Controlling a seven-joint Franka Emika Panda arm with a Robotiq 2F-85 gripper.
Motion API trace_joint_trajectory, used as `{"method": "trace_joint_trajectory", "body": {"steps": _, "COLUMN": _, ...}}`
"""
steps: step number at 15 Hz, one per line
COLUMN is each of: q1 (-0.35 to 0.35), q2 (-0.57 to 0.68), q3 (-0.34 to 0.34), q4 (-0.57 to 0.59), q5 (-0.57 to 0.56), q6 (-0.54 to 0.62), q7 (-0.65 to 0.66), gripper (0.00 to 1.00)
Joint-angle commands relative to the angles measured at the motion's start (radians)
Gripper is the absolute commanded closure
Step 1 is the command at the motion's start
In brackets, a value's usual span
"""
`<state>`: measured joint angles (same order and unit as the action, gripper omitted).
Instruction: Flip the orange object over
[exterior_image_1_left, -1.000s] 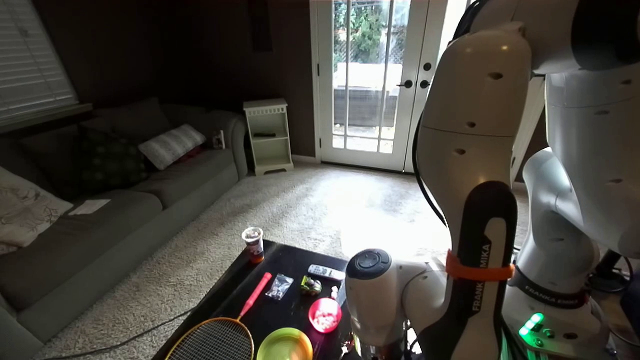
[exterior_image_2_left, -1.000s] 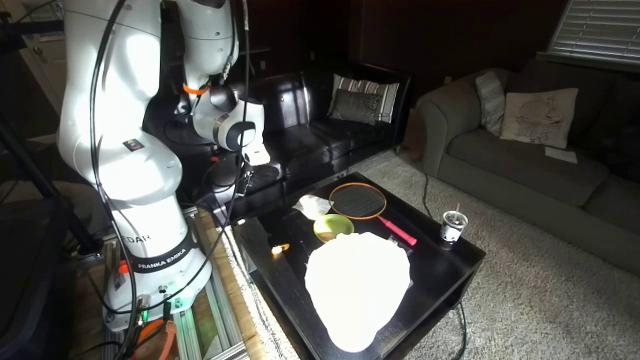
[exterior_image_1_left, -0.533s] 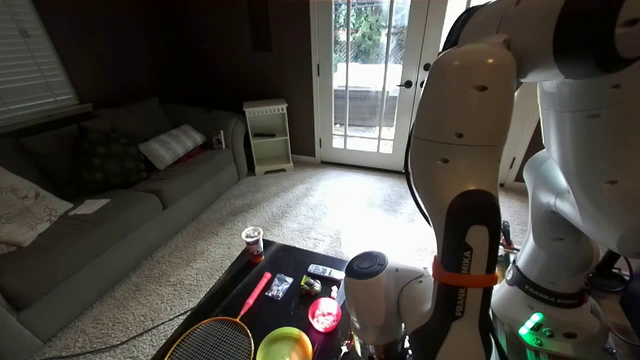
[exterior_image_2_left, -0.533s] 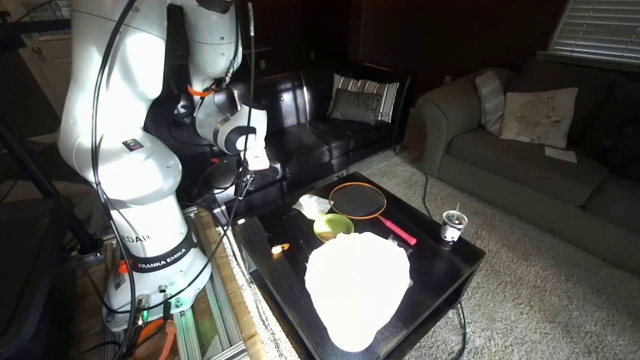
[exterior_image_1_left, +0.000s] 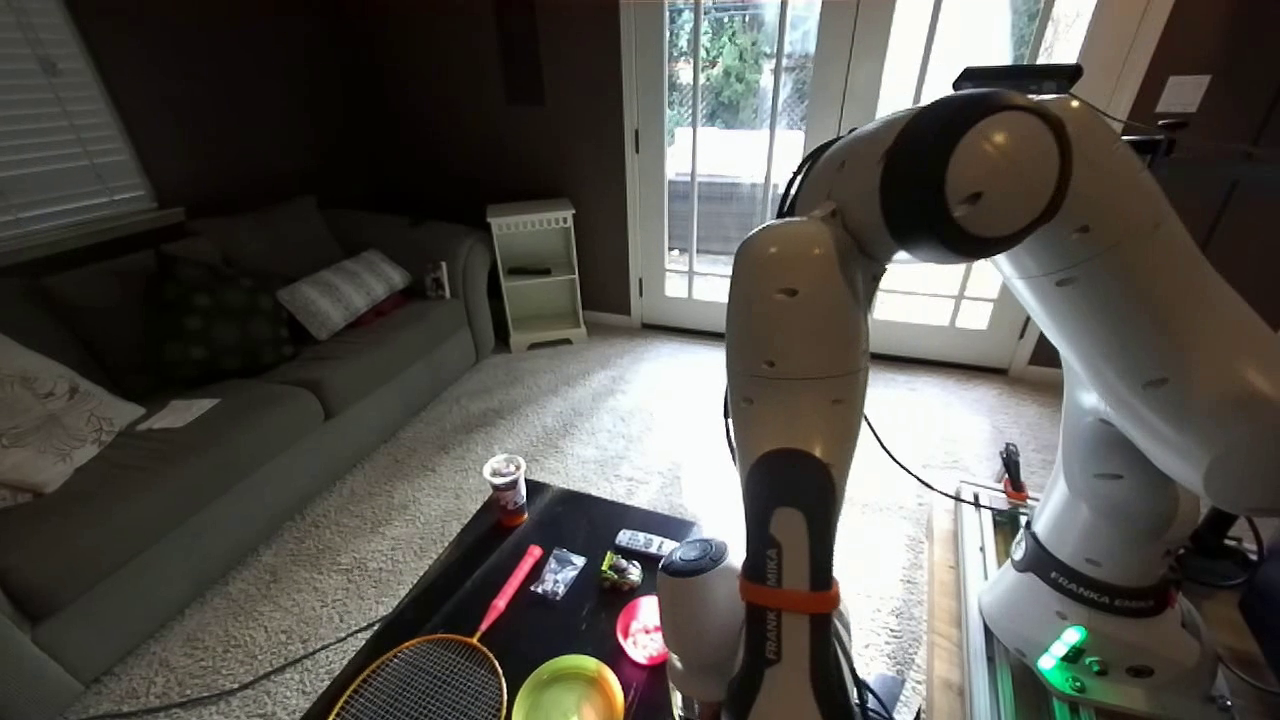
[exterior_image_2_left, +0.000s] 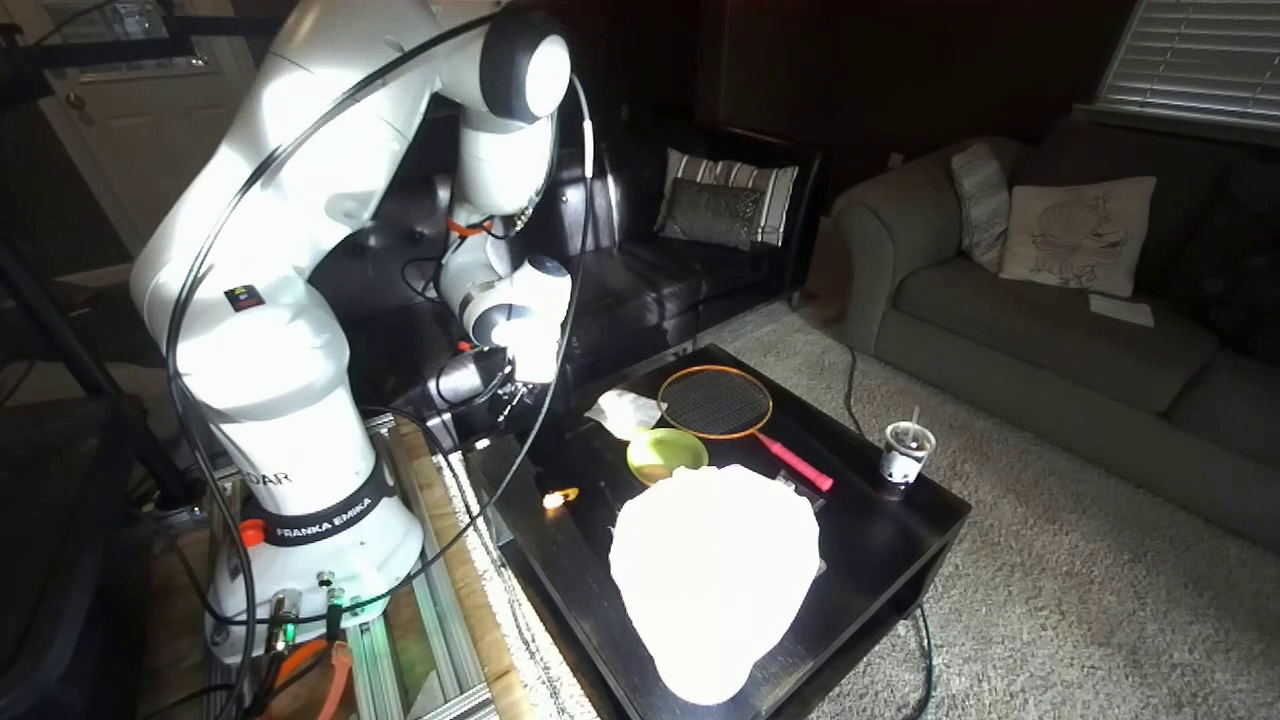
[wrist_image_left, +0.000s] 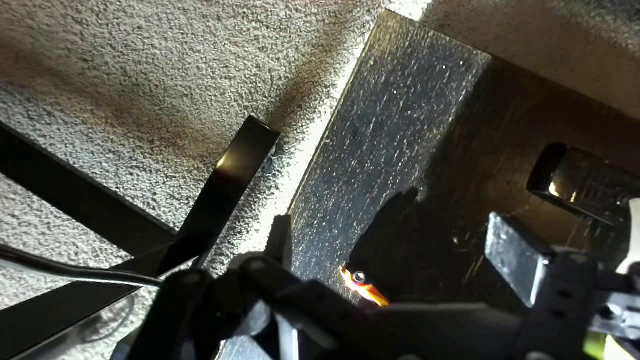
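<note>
Hangs over black wooden tabletop (wrist_image_left: 380, 140) with black two-fingered tool (wrist_image_left: 392, 240) spread, gripping nothing. Spot slender orange plastic-looking object (wrist_image_left: 368, 290) lying near edge; could knock it floorward if descending off-centre.

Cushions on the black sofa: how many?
2, both at the far end of the black sofa in an exterior view: a striped cushion and, in front of it, a grey cushion. The robot arm covers part of the sofa, so more may be hidden.
</note>
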<state>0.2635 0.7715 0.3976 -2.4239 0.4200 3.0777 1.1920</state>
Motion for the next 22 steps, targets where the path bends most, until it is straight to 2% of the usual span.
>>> {"method": "trace_joint_trajectory", "body": {"steps": 1, "q1": -0.03, "q2": 0.175, "q3": -0.014, "q4": 0.128, "q5": 0.028, "q6": 0.055, "q7": -0.014, "gripper": 0.0}}
{"method": "trace_joint_trajectory", "body": {"steps": 9, "q1": -0.099, "q2": 0.402, "q3": -0.038, "q4": 0.298, "q5": 0.031, "q6": 0.121, "q7": -0.008, "gripper": 0.0}}
{"method": "trace_joint_trajectory", "body": {"steps": 10, "q1": -0.085, "q2": 0.343, "q3": -0.047, "q4": 0.25, "q5": 0.023, "q6": 0.091, "q7": -0.013, "gripper": 0.0}}
{"method": "trace_joint_trajectory", "body": {"steps": 16, "q1": -0.087, "q2": 0.358, "q3": -0.049, "q4": 0.26, "q5": 0.023, "q6": 0.093, "q7": -0.019, "gripper": 0.0}}
{"method": "trace_joint_trajectory", "body": {"steps": 22, "q1": -0.121, "q2": 0.448, "q3": -0.05, "q4": 0.303, "q5": 0.043, "q6": 0.168, "q7": -0.002, "gripper": 0.0}}
